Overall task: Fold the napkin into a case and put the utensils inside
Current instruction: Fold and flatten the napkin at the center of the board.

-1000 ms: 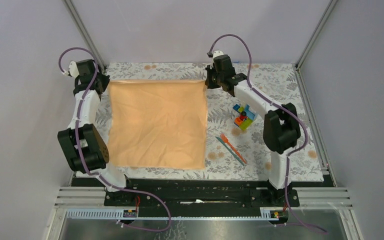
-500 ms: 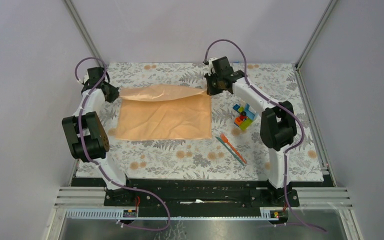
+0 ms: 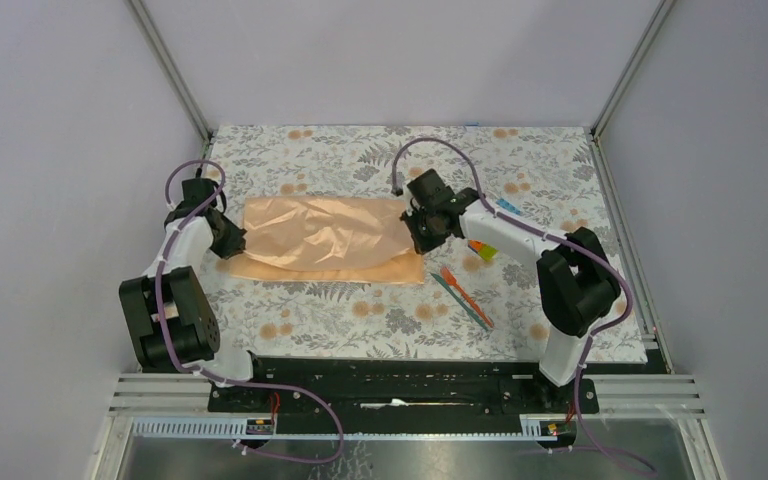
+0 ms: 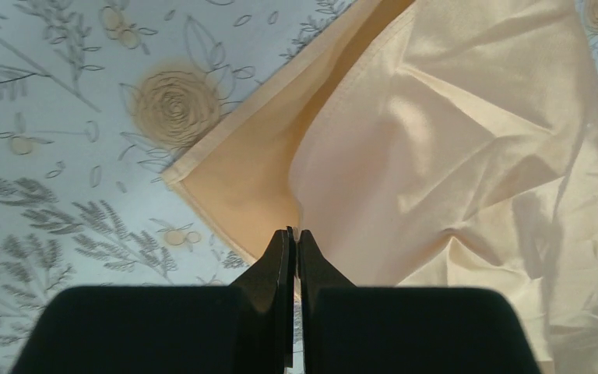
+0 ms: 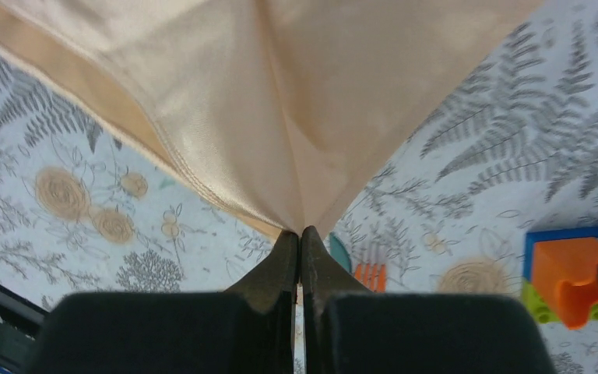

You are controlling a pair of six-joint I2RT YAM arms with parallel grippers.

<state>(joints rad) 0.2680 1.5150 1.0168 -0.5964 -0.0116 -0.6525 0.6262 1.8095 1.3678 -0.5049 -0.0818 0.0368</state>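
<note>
"What is lying on the floral mat (image 3: pixel 360 160)?"

"The napkin (image 3: pixel 325 235), glossy peach satin, is sagging across the centre in a creased, doubled band. The left gripper (image 4: pixel 294 234) and right gripper (image 5: pixel 300 231) are each pinching one end, jaws closed on cloth."

"And the utensils (image 3: pixel 463 295)?"

"Two slim plastic pieces, orange and teal, are lying near-right of it. Pale walls are enclosing the table."

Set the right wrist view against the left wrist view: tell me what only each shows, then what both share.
Only the right wrist view: the toy blocks, the tips of the utensils and the right tool. Only the left wrist view: the left tool and a flat lower corner of the napkin. Both: that cloth pinched in a shut tool, over the floral mat.
</note>
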